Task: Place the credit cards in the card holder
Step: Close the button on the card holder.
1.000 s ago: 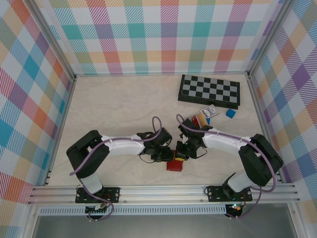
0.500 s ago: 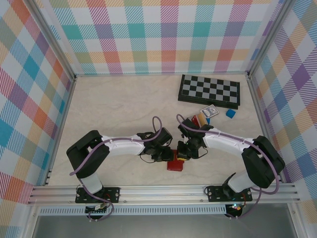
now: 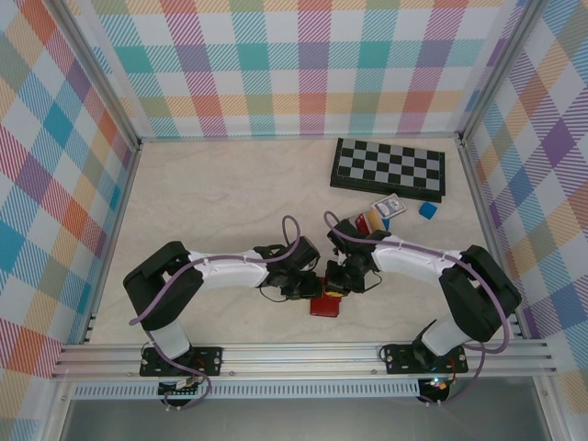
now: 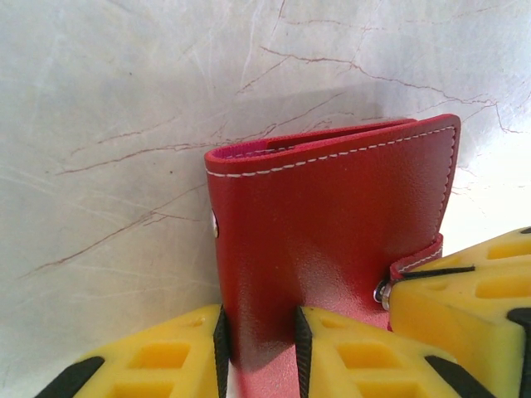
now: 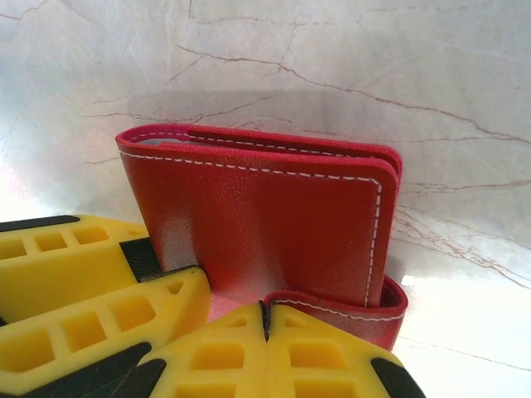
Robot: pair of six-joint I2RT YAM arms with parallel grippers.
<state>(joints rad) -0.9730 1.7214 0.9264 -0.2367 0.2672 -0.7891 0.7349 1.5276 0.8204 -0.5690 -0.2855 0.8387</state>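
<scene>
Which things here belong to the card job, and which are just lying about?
Job: red leather-like folding card holder; red and orange-yellow plastic credit cards.
Lying about: black-and-white chessboard; blue-and-white patterned card; small blue cube.

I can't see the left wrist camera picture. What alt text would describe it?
A small red leather-like folding card holder with white stitching, folded, seen against a pale marbled table, its lower edge clamped by the yellow-fingered left gripper. A further yellow finger sits at its snap tab, lower right.
</scene>
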